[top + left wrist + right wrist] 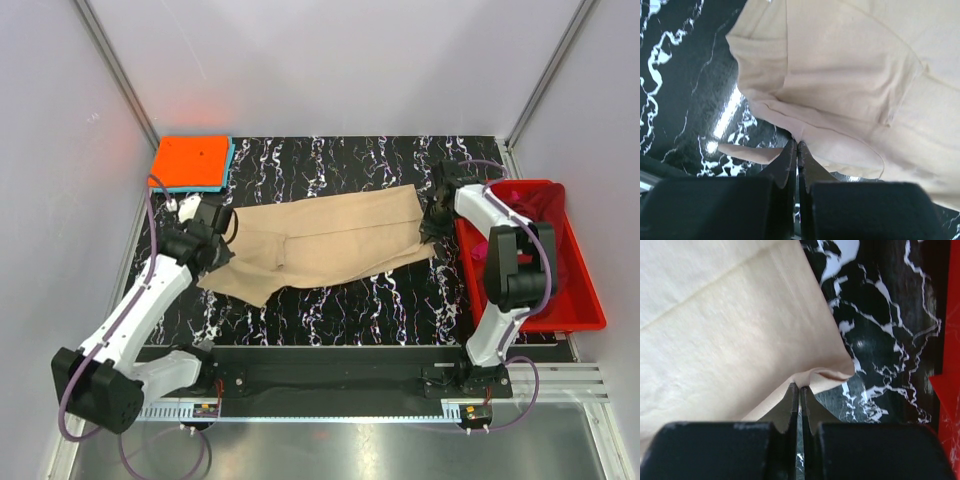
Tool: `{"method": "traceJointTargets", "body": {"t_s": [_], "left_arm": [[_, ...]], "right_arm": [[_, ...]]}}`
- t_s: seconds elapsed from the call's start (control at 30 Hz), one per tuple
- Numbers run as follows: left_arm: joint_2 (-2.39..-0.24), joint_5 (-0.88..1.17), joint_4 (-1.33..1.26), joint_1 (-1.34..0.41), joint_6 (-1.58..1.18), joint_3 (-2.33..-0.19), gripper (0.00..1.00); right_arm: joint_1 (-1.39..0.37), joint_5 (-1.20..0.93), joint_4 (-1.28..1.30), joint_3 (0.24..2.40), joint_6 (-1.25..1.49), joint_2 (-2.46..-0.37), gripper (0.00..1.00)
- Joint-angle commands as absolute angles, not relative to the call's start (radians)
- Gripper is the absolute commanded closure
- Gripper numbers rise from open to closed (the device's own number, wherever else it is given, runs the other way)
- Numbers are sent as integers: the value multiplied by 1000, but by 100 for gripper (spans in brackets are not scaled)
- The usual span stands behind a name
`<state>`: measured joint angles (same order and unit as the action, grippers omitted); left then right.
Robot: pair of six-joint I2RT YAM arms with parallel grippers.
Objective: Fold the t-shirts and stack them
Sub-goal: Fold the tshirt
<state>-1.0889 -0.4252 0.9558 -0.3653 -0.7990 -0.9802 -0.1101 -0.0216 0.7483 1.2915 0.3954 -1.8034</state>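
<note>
A large tan t-shirt (330,240) lies stretched across the black marbled table (330,160). My left gripper (218,235) is shut on the tan shirt's left end; in the left wrist view the jaws (798,145) pinch a fold of the cloth (840,75). My right gripper (432,222) is shut on the shirt's right edge; in the right wrist view the jaws (800,387) pinch its hem corner (730,330). A folded orange t-shirt (190,160) lies on a light blue one (229,160) at the back left. A maroon and a pink shirt (535,205) lie in the bin.
A red plastic bin (580,300) stands at the table's right edge, close to my right arm; its wall shows in the right wrist view (947,400). White walls enclose the table at the back and sides.
</note>
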Motion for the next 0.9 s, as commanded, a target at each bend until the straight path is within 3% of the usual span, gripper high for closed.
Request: {"method": "traceJointTargets", "body": {"t_s": [0.0, 0.87], "left_arm": [[-1127, -402, 864, -327, -726, -1048, 100], [-1331, -344, 773, -163, -635, -1115, 100]], "right_arm": [[-107, -31, 778, 1391, 364, -1844, 100], [-78, -3, 810, 1604, 370, -2045, 100]]}}
